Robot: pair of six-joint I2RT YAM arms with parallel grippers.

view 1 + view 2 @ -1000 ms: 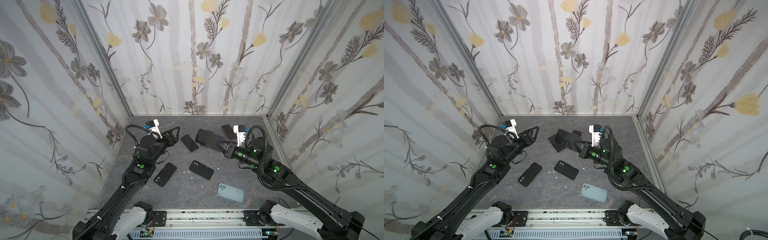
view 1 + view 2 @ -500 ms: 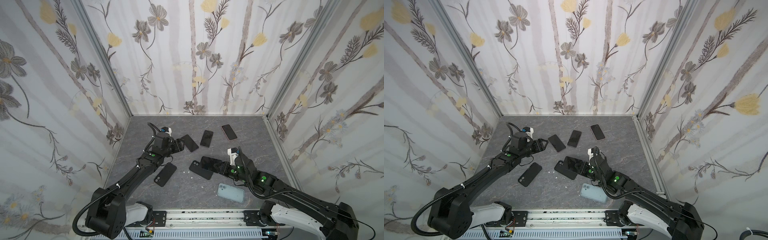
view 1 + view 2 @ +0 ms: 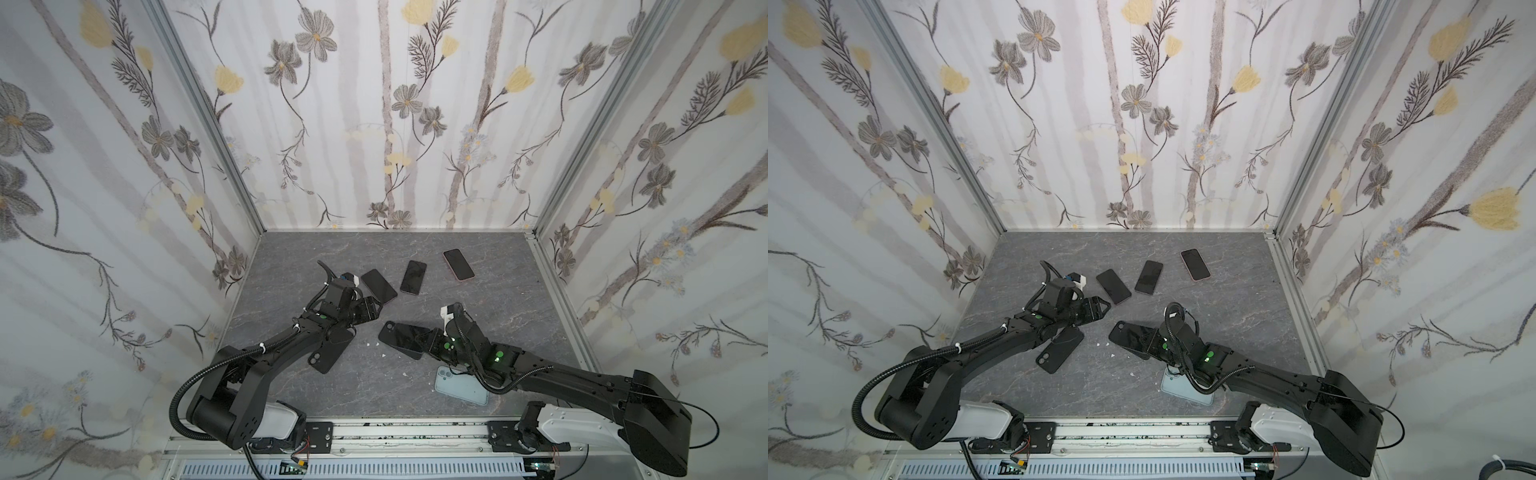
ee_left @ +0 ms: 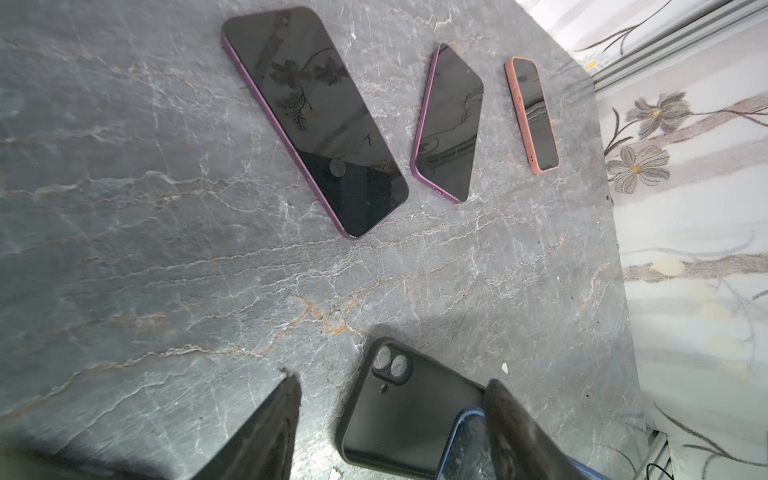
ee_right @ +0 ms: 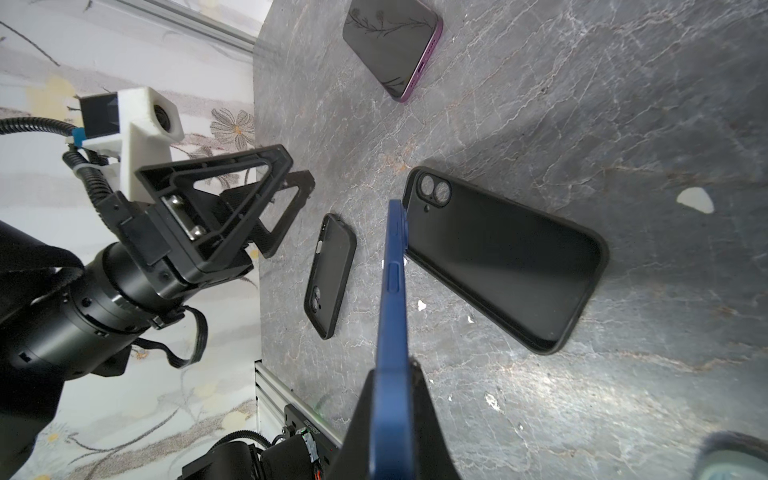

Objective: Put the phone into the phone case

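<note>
My right gripper [image 5: 392,374] is shut on a blue phone [image 5: 392,291], gripping it by one end. The phone [image 3: 411,334] hangs tilted, its far end over the camera-hole end of an open black phone case [image 5: 507,257] that lies hollow side up mid-floor [image 3: 388,329]. Whether the phone touches the case I cannot tell. My left gripper [image 3: 372,309] hovers open and empty just left of the case; in the left wrist view its fingertips [image 4: 291,386] stand either side of the case [image 4: 399,415].
A second black case [image 3: 328,349] lies partly under my left arm. A light blue case [image 3: 461,386] sits near the front under my right arm. Three phones in coloured cases [image 3: 378,286] [image 3: 413,277] [image 3: 458,264] lie face up towards the back.
Both arms have come down from a raised pose. The right gripper brought the phone from the back down to the black case; the left gripper dropped low beside it.
</note>
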